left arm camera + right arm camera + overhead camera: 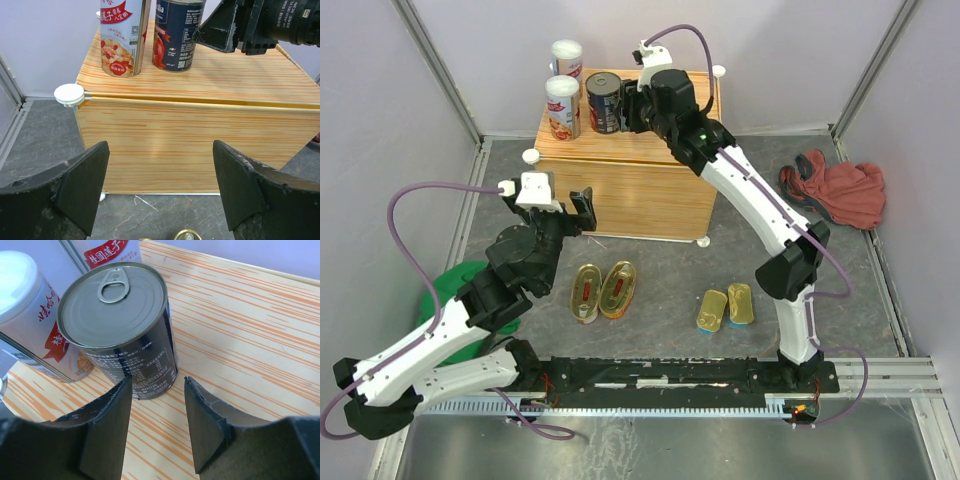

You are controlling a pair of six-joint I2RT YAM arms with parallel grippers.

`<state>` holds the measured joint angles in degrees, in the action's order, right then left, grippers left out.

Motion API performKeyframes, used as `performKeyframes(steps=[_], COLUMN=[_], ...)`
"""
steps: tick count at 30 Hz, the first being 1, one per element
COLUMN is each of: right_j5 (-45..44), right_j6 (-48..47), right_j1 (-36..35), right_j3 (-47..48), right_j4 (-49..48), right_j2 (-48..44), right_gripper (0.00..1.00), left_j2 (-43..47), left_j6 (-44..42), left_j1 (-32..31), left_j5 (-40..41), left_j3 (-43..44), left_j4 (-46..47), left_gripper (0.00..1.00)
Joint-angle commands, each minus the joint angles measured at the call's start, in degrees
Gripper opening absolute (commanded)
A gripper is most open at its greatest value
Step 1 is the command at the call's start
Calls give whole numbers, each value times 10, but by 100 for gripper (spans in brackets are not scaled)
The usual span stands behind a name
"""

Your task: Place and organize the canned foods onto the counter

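Observation:
The counter (620, 190) is a light-wood box at the back. On its top stand two tall white-lidded cans (566, 55) (562, 105) and a dark round tin (604, 102). My right gripper (638, 105) is open just right of the dark tin (120, 330), its fingers (110, 415) off the can's wall. My left gripper (582, 210) hangs open and empty in front of the counter's front face (200, 135). Two oval gold-red tins (585, 292) (619, 289) and two rectangular gold-blue tins (712, 310) (740, 303) lie on the grey floor.
A red cloth (840, 190) lies at the right by the wall. A green cloth (460, 290) shows partly under my left arm. White ball knobs (530, 155) (69, 94) stick out at the counter's corners. Metal rails edge the floor.

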<state>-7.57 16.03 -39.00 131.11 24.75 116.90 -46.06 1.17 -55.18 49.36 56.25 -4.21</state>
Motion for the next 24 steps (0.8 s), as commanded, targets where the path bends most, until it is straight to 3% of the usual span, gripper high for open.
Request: performKeyframes(steps=[1,13,24], right_j5=[29,49,97], right_j6=[-1,15,18], right_j1=[-2,10,13], right_j3=[49,152,173], right_j4=[-2,4,-32], right_j2=[27,103,140], right_gripper=[54,55,56], left_j2=[0,-6,-11], left_j6=[-6,1,7], left_j1=[15,55,84], left_j5=[-13,-48,-71], left_j3=[10,16,25], left_j4=[14,-1,-13], left_gripper=[90,90,90])
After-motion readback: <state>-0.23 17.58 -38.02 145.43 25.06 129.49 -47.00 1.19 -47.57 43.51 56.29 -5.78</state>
